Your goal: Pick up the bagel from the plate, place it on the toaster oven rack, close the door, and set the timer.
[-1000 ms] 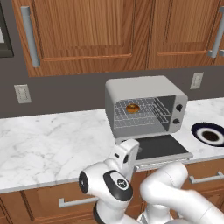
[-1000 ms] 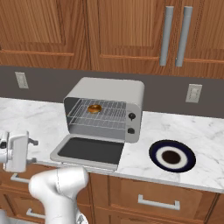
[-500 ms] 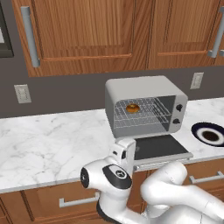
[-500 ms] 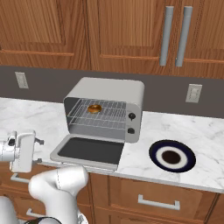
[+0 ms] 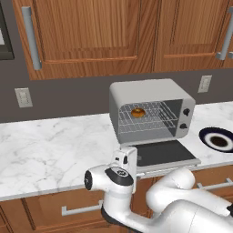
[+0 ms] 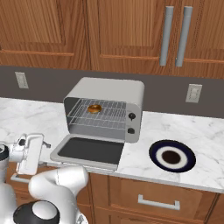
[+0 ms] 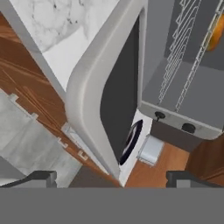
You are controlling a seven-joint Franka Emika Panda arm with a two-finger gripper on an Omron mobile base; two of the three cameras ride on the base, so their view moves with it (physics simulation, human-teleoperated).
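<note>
The golden-brown bagel (image 5: pixel 138 112) (image 6: pixel 94 108) lies on the toaster oven rack (image 5: pixel 150 119) (image 6: pixel 99 116) inside the grey oven. Its door (image 5: pixel 166 154) (image 6: pixel 89 151) hangs open and lies flat over the counter edge. The dark-rimmed plate (image 5: pixel 219 140) (image 6: pixel 172 156) sits bare to the oven's right. My gripper (image 5: pixel 128 153) (image 6: pixel 37 151) (image 7: pixel 111 179) hovers at counter height just off the door's front left corner, open, nothing between its fingertips (image 7: pixel 40 176). The hand view is rolled: the door (image 7: pixel 109 96) runs through the middle, with the rack (image 7: pixel 188 57) and a sliver of bagel (image 7: pixel 215 35) beyond it.
Two dark knobs (image 5: pixel 184 119) (image 6: pixel 131 123) sit on the oven's right front panel. Wooden cabinets hang above the oven, and drawer fronts (image 6: pixel 157 197) run below the marble counter (image 5: pixel 50 145). Wall outlets (image 5: pixel 22 97) (image 6: pixel 193 93) flank the oven.
My hand has edged slightly closer to the door's front left corner as the arm's elbow shifted. Bagel, door and plate have stayed put.
</note>
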